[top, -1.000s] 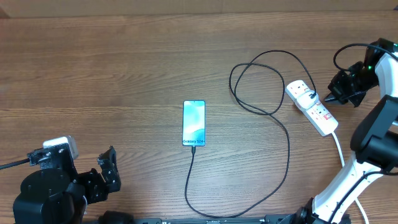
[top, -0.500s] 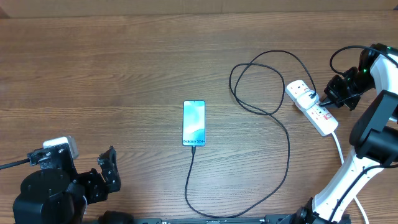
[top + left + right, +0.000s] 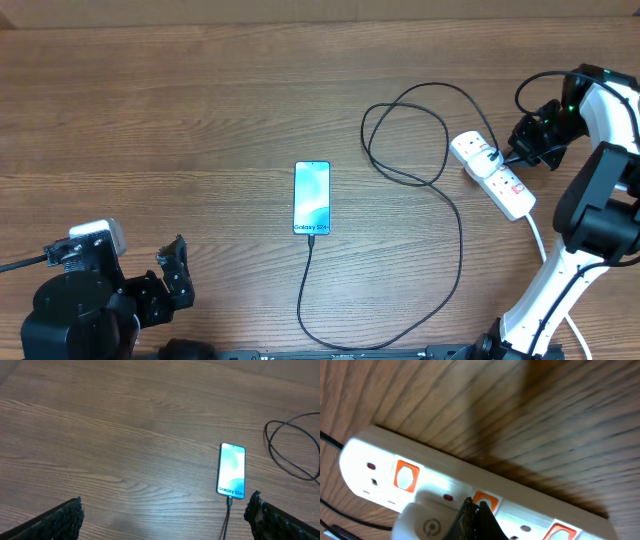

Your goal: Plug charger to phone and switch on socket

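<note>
Near the counter's [image 3: 150, 120] right edge, the closed right end effector [image 3: 513, 153] touches the socket [image 3: 490, 172] at a red switch [image 3: 487, 500]; the charger [image 3: 455, 230] joins the phone [image 3: 312, 198] mid-counter. Left end effector [image 3: 170, 270] hangs open, near-left corner.

The right gripper [image 3: 507, 157] has its jaws pressed together (the fingertips [image 3: 476, 512] meet in one dark point), its tip down on the socket [image 3: 497, 180], with the white arm arching in from beyond the socket's corded end. The left gripper [image 3: 172, 272] rests with its jaws spread wide, well apart from the socket.
</note>
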